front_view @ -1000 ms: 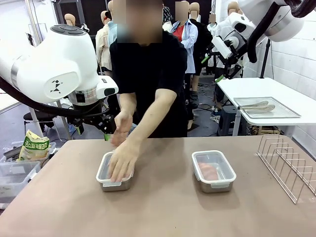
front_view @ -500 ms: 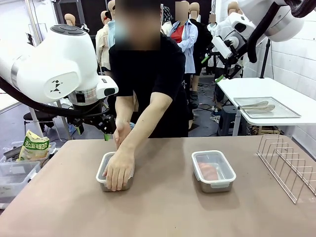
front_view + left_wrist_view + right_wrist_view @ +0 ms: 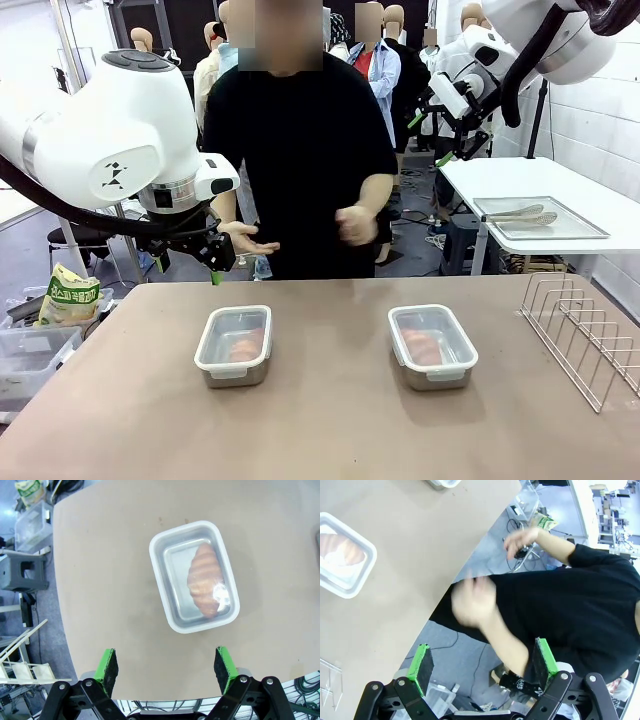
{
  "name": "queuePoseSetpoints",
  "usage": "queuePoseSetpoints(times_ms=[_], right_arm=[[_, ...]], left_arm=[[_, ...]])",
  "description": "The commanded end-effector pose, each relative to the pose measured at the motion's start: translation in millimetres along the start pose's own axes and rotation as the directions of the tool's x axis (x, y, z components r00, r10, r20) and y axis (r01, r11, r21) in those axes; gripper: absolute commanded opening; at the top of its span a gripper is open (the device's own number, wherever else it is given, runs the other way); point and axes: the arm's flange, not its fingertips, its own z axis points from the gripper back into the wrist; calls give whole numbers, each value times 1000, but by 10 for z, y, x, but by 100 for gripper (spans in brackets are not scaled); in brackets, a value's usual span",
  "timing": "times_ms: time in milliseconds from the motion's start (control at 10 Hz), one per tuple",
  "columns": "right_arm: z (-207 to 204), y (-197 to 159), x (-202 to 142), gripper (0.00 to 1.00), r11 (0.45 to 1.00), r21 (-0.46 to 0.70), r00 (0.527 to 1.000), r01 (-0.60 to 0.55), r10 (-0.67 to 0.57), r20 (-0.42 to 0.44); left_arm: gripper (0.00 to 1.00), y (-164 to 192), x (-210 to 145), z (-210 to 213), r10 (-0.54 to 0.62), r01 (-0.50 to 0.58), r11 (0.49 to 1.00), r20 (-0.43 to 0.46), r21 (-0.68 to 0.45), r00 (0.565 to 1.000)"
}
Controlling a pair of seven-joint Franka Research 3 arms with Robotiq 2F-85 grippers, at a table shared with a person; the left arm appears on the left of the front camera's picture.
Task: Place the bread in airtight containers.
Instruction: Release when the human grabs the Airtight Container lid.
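We can read almost nothing here. The yellow-and-green snack bag [image 3: 68, 295] at the left edge of the front view carries printed lettering too small for us to make out. The big white arm housing [image 3: 125, 130] in the upper left bears a small black angular logo mark, without letters.

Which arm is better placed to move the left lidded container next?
Left. Its open left gripper hangs high behind the container with the croissant; the right arm is far off.
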Motion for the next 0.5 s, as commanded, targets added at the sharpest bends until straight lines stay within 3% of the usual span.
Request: queuePoseSetpoints(times_ms=[0, 400], right_arm=[[-2, 4, -6, 100, 1000, -4, 1000, 2, -2, -3], [-2, 4, -6, 100, 1000, -4, 1000, 2, -2, -3]], left_arm=[[100, 11, 1, 7, -2, 1, 1000, -5, 0, 1000], [100, 11, 1, 7, -2, 1, 1000, -5, 0, 1000]])
